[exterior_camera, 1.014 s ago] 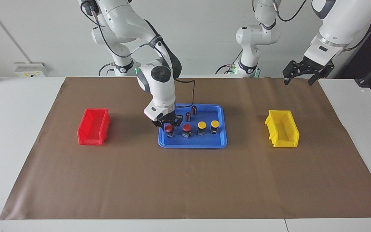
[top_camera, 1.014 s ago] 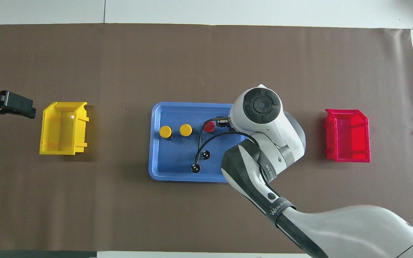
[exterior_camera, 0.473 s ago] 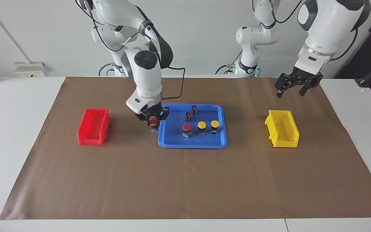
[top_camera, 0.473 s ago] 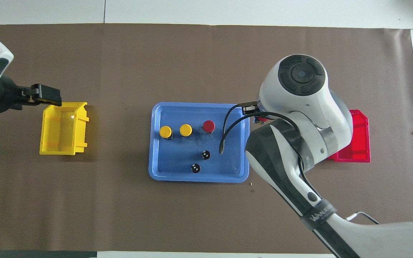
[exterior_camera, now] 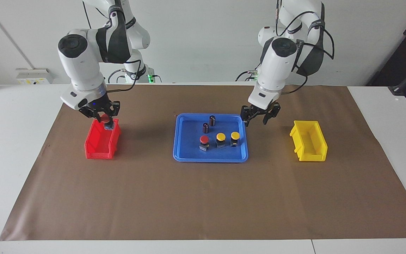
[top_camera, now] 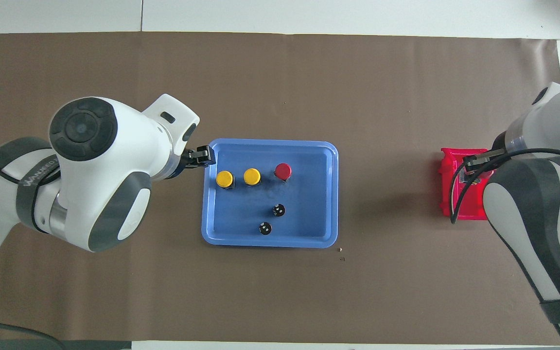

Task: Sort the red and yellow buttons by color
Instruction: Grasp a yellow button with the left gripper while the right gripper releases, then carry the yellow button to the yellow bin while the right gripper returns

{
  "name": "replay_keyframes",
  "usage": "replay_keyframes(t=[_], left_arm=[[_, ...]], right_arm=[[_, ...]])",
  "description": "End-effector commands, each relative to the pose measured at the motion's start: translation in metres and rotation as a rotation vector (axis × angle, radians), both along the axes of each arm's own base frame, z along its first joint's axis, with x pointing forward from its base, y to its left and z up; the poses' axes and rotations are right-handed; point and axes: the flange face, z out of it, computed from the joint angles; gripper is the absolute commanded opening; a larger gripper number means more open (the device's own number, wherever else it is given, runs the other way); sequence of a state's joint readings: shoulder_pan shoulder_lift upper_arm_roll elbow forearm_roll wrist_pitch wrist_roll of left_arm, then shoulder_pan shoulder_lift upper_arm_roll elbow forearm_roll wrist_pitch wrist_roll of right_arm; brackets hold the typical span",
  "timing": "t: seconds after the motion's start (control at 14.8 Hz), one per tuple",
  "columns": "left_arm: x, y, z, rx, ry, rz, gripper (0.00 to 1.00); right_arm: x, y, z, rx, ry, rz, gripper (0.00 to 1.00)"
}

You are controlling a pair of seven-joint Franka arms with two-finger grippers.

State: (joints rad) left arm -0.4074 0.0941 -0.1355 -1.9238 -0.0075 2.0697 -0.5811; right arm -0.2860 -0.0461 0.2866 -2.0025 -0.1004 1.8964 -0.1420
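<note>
Bright, even light (soft shadows beneath the arms), sharp focus, no glare.

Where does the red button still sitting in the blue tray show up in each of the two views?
Facing view: red button in the blue tray, beside the yellow buttons, toward the right arm's end.
Overhead view: same button, again beside them.
Shared landmark: the two dark cylinders, nearer the robots.

Left hand (exterior_camera: pixel 258 118) beside blue tray (exterior_camera: pixel 185 157) rim, yellow-capped buttons (exterior_camera: pixel 235 135) just below it, unobstructed from above, dark cylinders (exterior_camera: pixel 212 120) alongside
</note>
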Motion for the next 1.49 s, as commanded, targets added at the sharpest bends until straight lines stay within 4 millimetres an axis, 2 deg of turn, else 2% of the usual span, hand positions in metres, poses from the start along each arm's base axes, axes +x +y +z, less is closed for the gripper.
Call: replay_keyframes(t=[0.0,0.14,0.47,0.81,0.88,0.95,1.01,1.22,1.29,1.35,1.42], left_arm=[[-0.005,-0.015,-0.038,-0.010,0.012,-0.003,0.78],[-0.015,-0.031,-0.059,-0.013,0.014,-0.010,0.78],[-0.020,-0.029,-0.071,-0.010,0.018,-0.009,0.78],[-0.024,-0.030,-0.082,-0.015,0.010,-0.013,0.77],[-0.024,-0.031,-0.082,-0.016,0.009,-0.013,0.67],[-0.023,-0.031,-0.084,-0.015,0.012,-0.004,0.32],[-0.021,-0.032,-0.081,-0.020,0.007,0.008,0.03],[-0.006,-0.040,-0.061,-0.024,0.015,0.067,0.02],[-0.002,-0.042,-0.048,-0.012,0.033,0.064,0.02],[0.000,-0.040,-0.037,0.002,0.049,0.061,0.02],[0.000,-0.034,-0.028,0.018,0.067,0.048,0.02]], right_arm=[[-0.026,-0.028,-0.024,0.007,-0.038,0.058,0.13],[-0.037,-0.040,-0.040,0.005,-0.055,0.072,0.13],[-0.049,-0.040,-0.086,0.044,-0.075,0.052,0.13],[-0.065,-0.043,-0.115,0.044,-0.089,0.059,0.13],[-0.066,-0.042,-0.116,0.044,-0.091,0.062,0.13],[-0.067,-0.045,-0.117,0.044,-0.090,0.066,0.13],[-0.068,-0.045,-0.117,0.044,-0.087,0.080,0.14],[-0.069,-0.045,-0.117,0.043,-0.085,0.083,0.17],[-0.069,-0.045,-0.118,0.043,-0.085,0.083,0.22],[-0.069,-0.045,-0.118,0.043,-0.085,0.085,0.37],[-0.069,-0.045,-0.117,0.043,-0.085,0.084,0.57]])
